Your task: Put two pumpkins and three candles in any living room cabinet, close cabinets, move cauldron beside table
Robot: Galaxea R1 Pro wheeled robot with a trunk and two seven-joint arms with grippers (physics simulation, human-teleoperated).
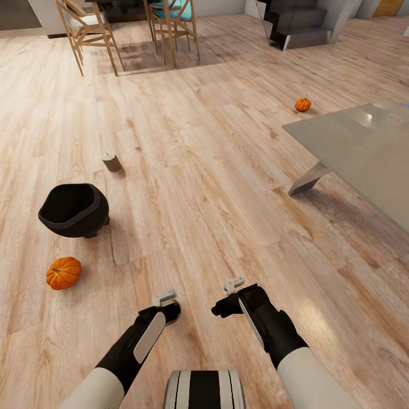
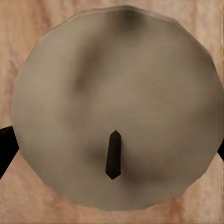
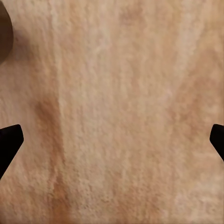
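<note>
Wood floor strewn with task things, left hand poised over a candle.
Its fingers look spread around that candle, seemingly not gripping; closing off-centre could topple it. Right hand is spread, empty. Pumpkin lies beside the cauldron.

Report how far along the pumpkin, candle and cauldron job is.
Done: nothing visibly stowed. Both pumpkins and a candle lie on the wood floor. In hand: the left gripper sits over another candle, fingers spread beside it. Left: stowing everything and moving the cauldron beside the grey table.
</note>
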